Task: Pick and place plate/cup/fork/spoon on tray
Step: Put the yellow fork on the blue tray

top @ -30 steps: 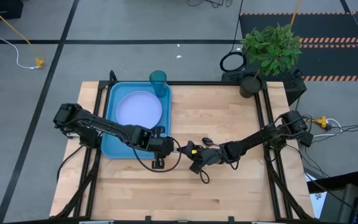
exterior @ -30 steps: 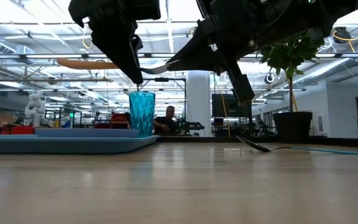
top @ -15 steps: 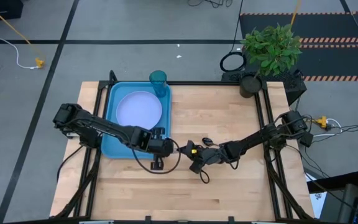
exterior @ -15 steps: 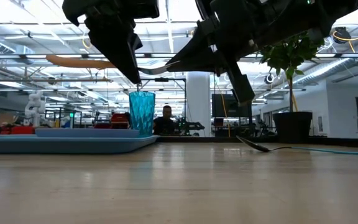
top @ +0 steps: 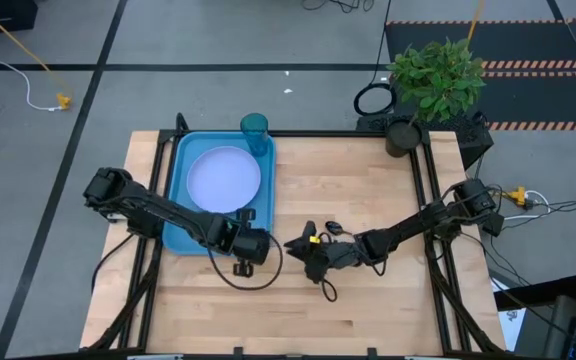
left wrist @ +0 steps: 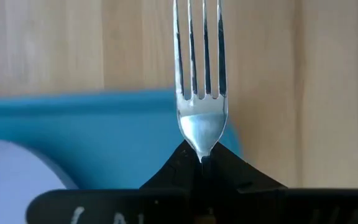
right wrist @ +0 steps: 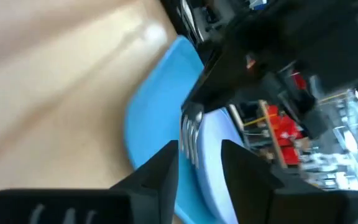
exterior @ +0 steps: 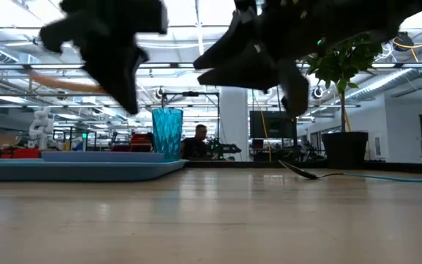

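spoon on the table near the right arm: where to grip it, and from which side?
Probably the light-blue handle, taken from straight above with the fingers across its narrow width. The spoon lies low on the table, and its curved, shiny bowl looks harder to pinch. The right end effector is open and nearest; the left end effector holds the fork.

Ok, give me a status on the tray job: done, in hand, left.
Done: the plate lies on the tray, and the cup stands at its far corner. In hand: the left gripper is shut on the fork, tines over the tray's edge; the right gripper is open. Left: setting the fork down, then the spoon, lying on the table.
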Robot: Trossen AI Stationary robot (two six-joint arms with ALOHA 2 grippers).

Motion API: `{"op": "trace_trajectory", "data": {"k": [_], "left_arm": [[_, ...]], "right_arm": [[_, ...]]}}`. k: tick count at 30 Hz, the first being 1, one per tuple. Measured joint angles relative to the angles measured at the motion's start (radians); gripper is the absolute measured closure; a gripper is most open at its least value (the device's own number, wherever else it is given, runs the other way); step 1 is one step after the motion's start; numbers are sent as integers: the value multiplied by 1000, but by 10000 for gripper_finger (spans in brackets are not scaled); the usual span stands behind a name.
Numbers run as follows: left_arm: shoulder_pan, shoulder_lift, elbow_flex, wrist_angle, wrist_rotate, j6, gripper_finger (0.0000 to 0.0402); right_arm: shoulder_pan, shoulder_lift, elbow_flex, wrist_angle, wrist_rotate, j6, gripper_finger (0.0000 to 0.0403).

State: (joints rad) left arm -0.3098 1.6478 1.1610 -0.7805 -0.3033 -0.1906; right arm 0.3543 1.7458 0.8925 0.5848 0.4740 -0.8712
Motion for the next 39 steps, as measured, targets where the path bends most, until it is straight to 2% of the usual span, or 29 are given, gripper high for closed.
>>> {"op": "trace_trajectory", "data": {"k": [7,18,28,33,39], "left_arm": [[1,0,-181,62,-68,-10,381],[73,0,-363,280,-91,166,381],[153,-3,-379,339,-37,258,380],[175,-3,-379,322,-17,249,374],[173,-68,-388,278,-5,221,381]], "right_arm": [[47,-8,0,-6,-1,169,266],[60,-8,0,-5,0,291,268],[52,-8,0,18,1,287,268],[46,-8,0,17,1,287,268],[44,-8,0,17,1,284,268]]}}
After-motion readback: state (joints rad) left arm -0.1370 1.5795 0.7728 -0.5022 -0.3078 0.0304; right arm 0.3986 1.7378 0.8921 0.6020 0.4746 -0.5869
